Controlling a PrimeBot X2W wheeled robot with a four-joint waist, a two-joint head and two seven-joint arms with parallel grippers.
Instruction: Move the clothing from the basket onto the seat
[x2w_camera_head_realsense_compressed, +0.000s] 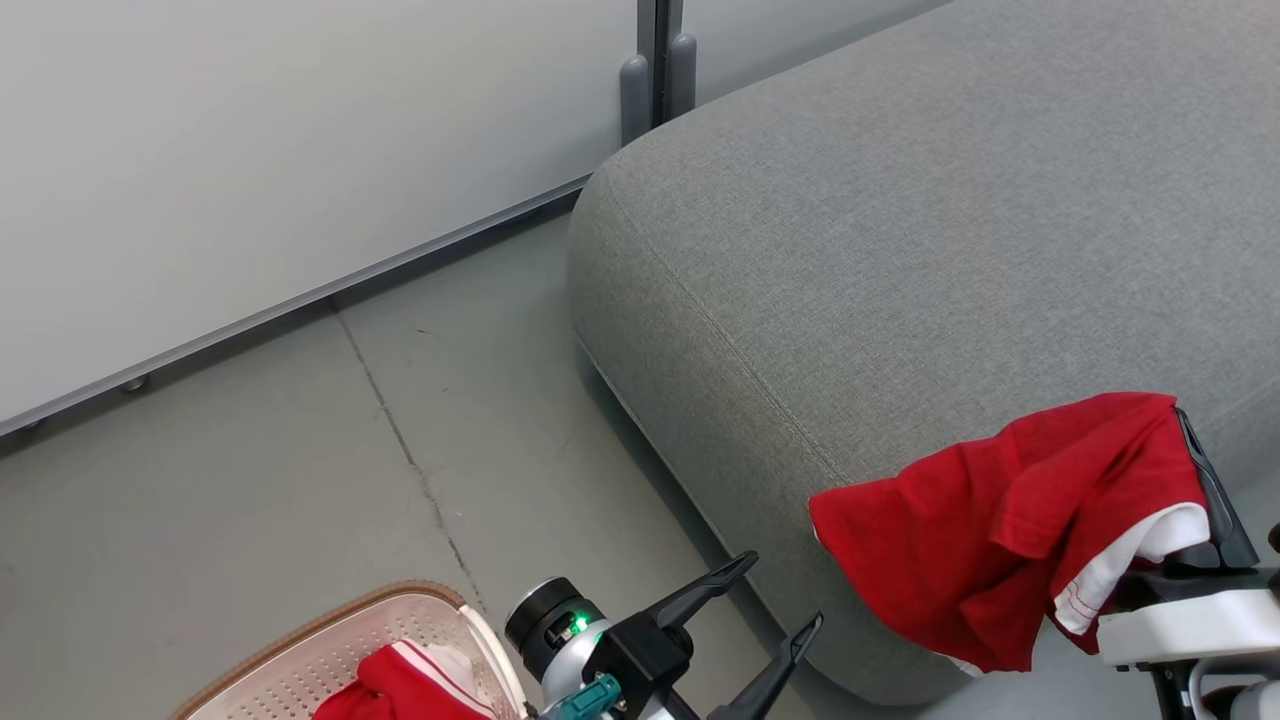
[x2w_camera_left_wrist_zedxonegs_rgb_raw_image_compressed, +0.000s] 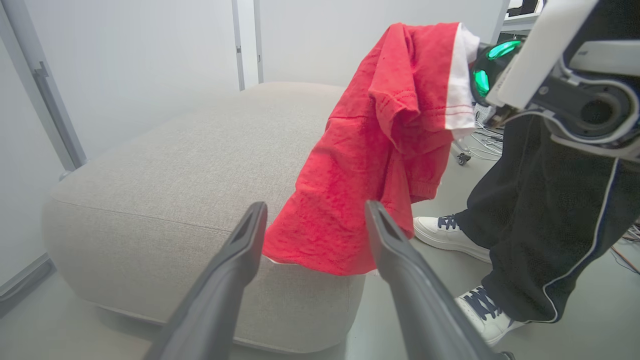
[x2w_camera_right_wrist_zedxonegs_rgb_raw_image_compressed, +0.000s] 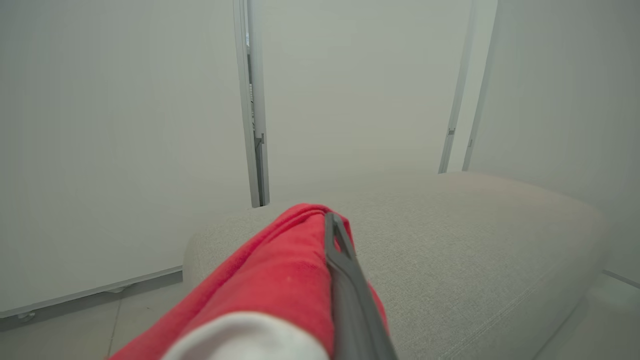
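A red garment (x2w_camera_head_realsense_compressed: 1000, 525) with a white panel hangs from my right gripper (x2w_camera_head_realsense_compressed: 1185, 425), which is shut on it above the near edge of the grey seat (x2w_camera_head_realsense_compressed: 900, 230). The cloth's lower hem drapes over the seat's front corner (x2w_camera_left_wrist_zedxonegs_rgb_raw_image_compressed: 320, 250). In the right wrist view the red garment (x2w_camera_right_wrist_zedxonegs_rgb_raw_image_compressed: 280, 280) covers one finger, and the other dark finger (x2w_camera_right_wrist_zedxonegs_rgb_raw_image_compressed: 345, 280) lies against it. My left gripper (x2w_camera_head_realsense_compressed: 785, 595) stands open and empty beside the seat. More red clothing (x2w_camera_head_realsense_compressed: 400, 690) lies in the cream basket (x2w_camera_head_realsense_compressed: 300, 650) at the lower left.
A person's legs in dark trousers (x2w_camera_left_wrist_zedxonegs_rgb_raw_image_compressed: 545, 215) and white shoes (x2w_camera_left_wrist_zedxonegs_rgb_raw_image_compressed: 445, 235) stand right of the seat. A pale wall with a metal post (x2w_camera_head_realsense_compressed: 655, 60) runs behind. Grey floor (x2w_camera_head_realsense_compressed: 300, 480) lies between basket and seat.
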